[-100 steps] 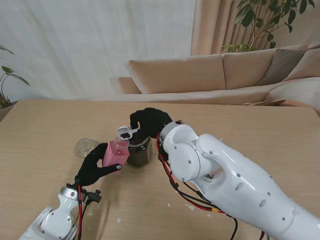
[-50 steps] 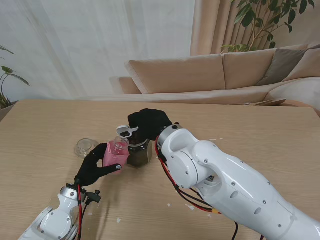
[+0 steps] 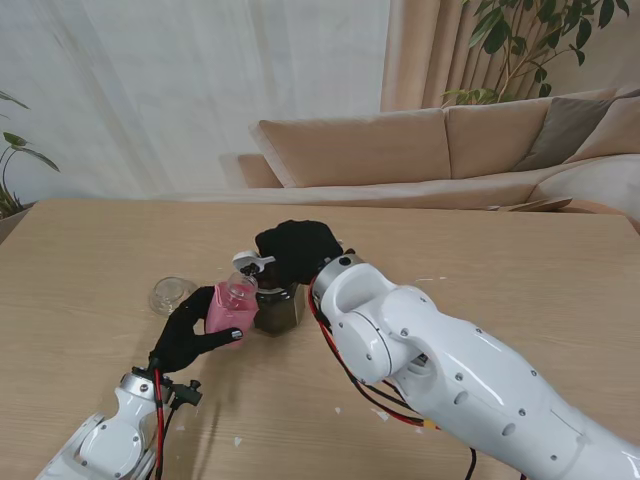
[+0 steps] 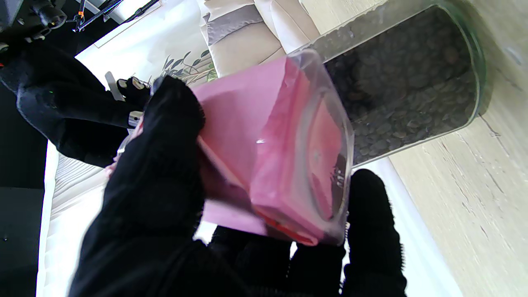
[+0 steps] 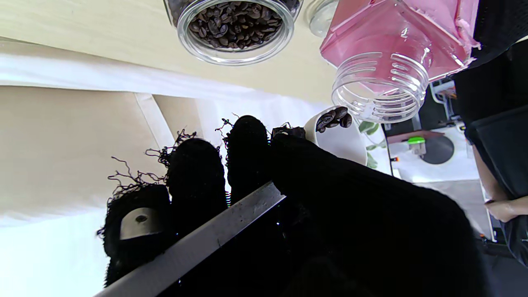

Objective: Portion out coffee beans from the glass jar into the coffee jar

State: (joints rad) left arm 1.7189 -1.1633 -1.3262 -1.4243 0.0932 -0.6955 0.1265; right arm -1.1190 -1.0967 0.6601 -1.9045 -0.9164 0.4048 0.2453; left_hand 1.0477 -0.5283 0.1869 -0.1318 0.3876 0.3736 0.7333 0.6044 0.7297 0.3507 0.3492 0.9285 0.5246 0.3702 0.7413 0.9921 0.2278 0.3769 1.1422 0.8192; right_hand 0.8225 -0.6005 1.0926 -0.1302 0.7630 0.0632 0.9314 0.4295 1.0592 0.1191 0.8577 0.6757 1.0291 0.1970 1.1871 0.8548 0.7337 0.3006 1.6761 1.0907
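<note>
Wooden worktop [image 3: 90, 260] carrying the whole arrangement. The white right arm [image 3: 440, 370] reaches across it from the near right corner; the left arm [image 3: 110, 445] rises from the near left corner.

The right hand [image 3: 297, 246], black-gloved, has its fingers [image 5: 194, 173] closed around the flat metal handle of a white scoop [image 5: 339, 138]. The bowl projects past the fingertips, holds a few coffee beans [image 5: 335, 118], and sits right at the open threaded mouth of the coffee jar [image 3: 232, 305] — touching or not, the views do not settle.

The left hand [image 3: 190, 338] grips the coffee jar, a clear container with a pink lining; its fingers [image 4: 156, 173] wrap one side and the thumb presses the opposite face. The jar is tilted, its mouth turned toward the scoop.

The glass jar [image 3: 279, 303] stands upright on the worktop just beyond the left fingertips, immediately beside the coffee jar — lid off, filled with dark beans.

A small clear glass object [image 3: 171, 295] rests on the worktop to the left of the left hand; its nature cannot be determined.
</note>
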